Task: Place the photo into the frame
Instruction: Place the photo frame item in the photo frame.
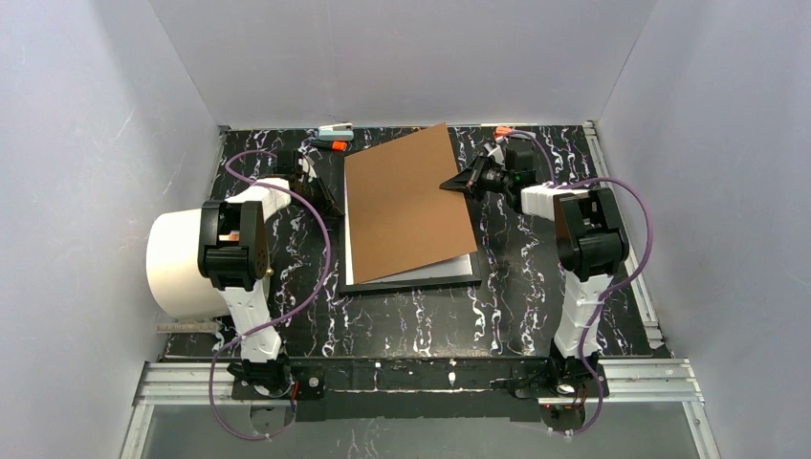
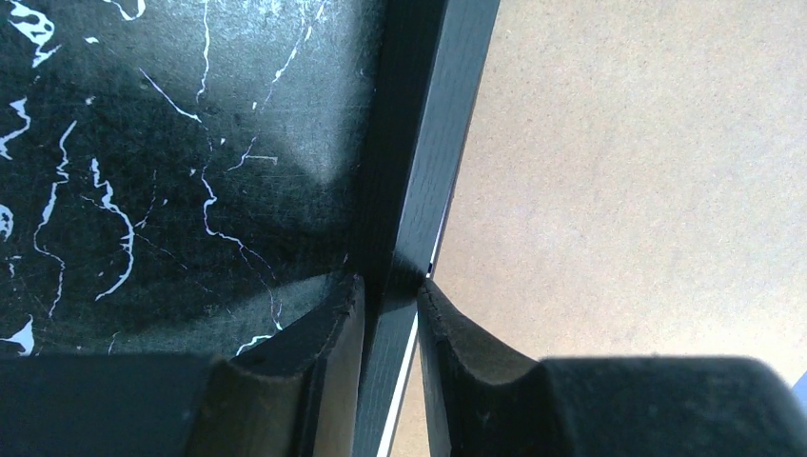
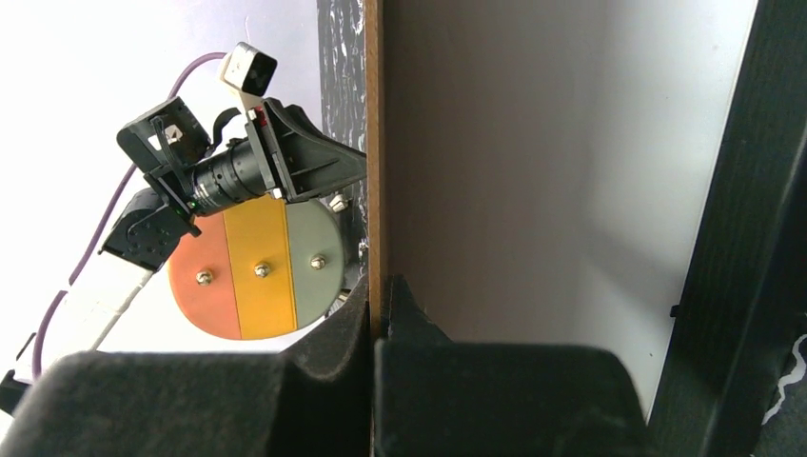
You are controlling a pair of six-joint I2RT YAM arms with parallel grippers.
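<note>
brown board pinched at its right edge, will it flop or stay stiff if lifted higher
Probably stiff: the brown board looks flat though the right fingers pinch only one edge. Likely light, since that small grip carries it tilted. It may pivot, since its lower side seems to rest on the frame.

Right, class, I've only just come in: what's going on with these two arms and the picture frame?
The right gripper is shut on the right edge of the brown backing board, holding it at an angle over the black frame, which lies flat on the table. The left gripper pinches the frame's left rail. A white sheet lies inside the frame under the board, possibly the photo face down; no print shows.
</note>
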